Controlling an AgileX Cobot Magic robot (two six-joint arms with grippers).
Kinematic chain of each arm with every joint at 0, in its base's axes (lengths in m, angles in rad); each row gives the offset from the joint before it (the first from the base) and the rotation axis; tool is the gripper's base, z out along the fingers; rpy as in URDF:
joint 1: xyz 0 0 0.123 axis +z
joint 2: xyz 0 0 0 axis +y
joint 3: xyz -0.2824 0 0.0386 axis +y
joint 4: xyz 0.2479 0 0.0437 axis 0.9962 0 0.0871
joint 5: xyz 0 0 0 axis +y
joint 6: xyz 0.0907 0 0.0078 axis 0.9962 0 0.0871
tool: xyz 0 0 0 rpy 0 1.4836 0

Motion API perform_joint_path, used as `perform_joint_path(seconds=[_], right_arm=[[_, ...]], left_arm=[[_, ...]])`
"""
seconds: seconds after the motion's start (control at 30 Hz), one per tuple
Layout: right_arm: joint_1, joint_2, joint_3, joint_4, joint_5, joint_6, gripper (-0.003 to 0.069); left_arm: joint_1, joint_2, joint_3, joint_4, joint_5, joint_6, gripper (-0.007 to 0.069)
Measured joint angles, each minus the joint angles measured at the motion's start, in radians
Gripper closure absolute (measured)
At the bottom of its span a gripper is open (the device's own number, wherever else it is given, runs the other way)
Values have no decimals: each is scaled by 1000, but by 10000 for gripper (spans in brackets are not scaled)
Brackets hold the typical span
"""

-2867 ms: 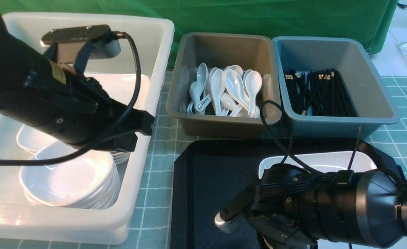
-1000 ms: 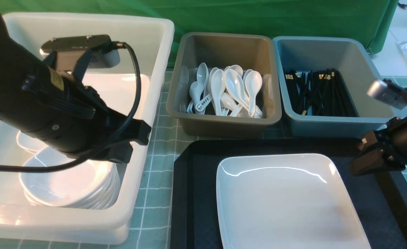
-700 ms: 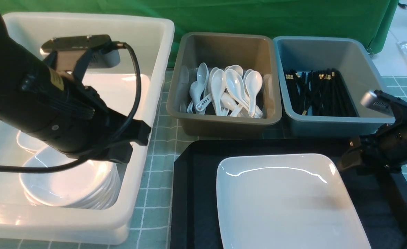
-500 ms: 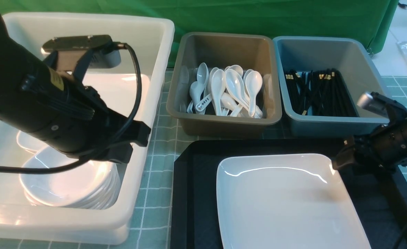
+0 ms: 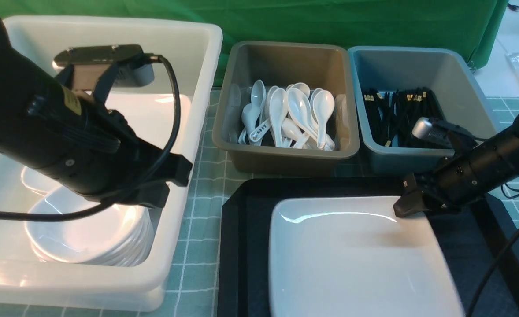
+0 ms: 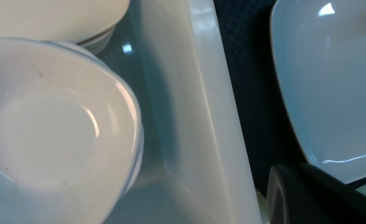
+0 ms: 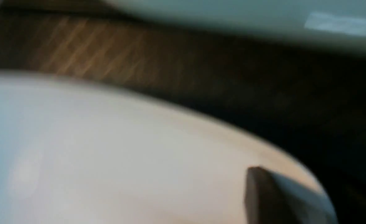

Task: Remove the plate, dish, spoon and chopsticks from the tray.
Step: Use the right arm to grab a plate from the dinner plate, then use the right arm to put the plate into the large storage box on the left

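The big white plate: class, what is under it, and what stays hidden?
The plate lies over the black tray, whose surface shows along its left, far and right sides. The tray beneath the plate is covered, so anything there cannot be seen.

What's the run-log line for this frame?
phase: plate pickup | right gripper: at plate's far-right corner, grip unclear | left gripper: shut, over white tub | tray: plate on it

Staged robot lab: green backdrop (image 5: 330, 17), gridded mat (image 5: 202, 185).
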Motion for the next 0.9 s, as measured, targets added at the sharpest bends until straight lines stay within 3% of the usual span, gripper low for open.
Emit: perform_joint_path(seconds=[0.37,0.73,0.9], right_arm=[[7,-217,-9,0,156,2,599],[12,-458,-10,-44,157,9,603],[17,-513,-67,-46,155,43,603]], left_arm=[[0,0,0,4,0,2,610],[5,0,0,91,1,-27,610],[117,0,0,94,8,-45,610]])
